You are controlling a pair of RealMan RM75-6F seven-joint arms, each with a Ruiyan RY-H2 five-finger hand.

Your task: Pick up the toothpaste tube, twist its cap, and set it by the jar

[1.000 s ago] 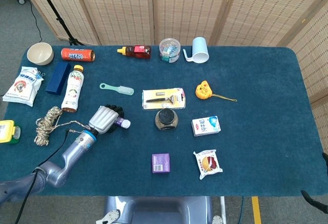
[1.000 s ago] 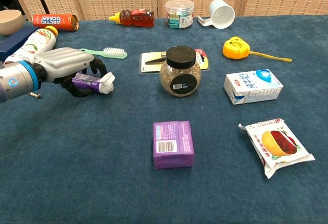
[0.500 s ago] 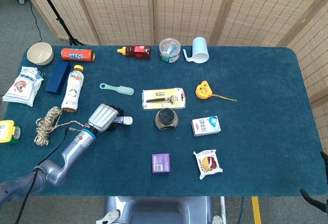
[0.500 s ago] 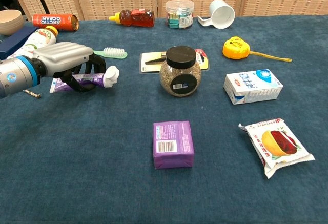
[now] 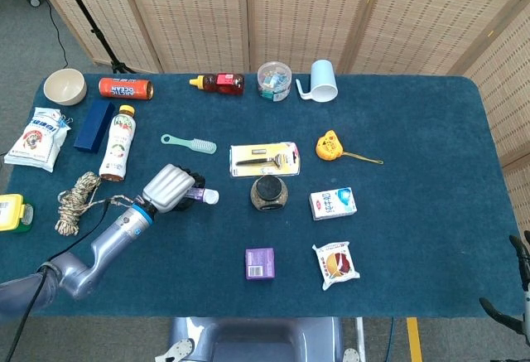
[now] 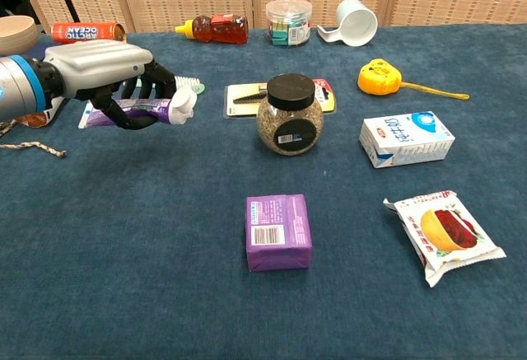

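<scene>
My left hand (image 5: 170, 188) grips a purple-and-white toothpaste tube (image 6: 132, 114) and holds it off the blue tablecloth, lying level. Its white cap (image 6: 184, 105) sticks out past the fingers (image 6: 123, 88) toward the jar. In the head view the cap (image 5: 211, 197) shows just right of the hand. The glass jar (image 5: 269, 192) with a black lid (image 6: 289, 89) stands upright right of the tube, apart from it. Only dark tips of my right hand (image 5: 495, 307) show at the lower right edge of the head view.
A green toothbrush (image 5: 189, 142) and a packaged razor (image 5: 264, 159) lie behind the tube and jar. A purple box (image 6: 278, 231), a milk carton (image 6: 406, 138) and a snack packet (image 6: 441, 236) lie in front and right. A rope coil (image 5: 76, 201) and a bottle (image 5: 118, 142) are left.
My left hand has lifted the tube off the cloth and carried it up and slightly toward the jar. The dark tips at the lower right edge have shifted.
</scene>
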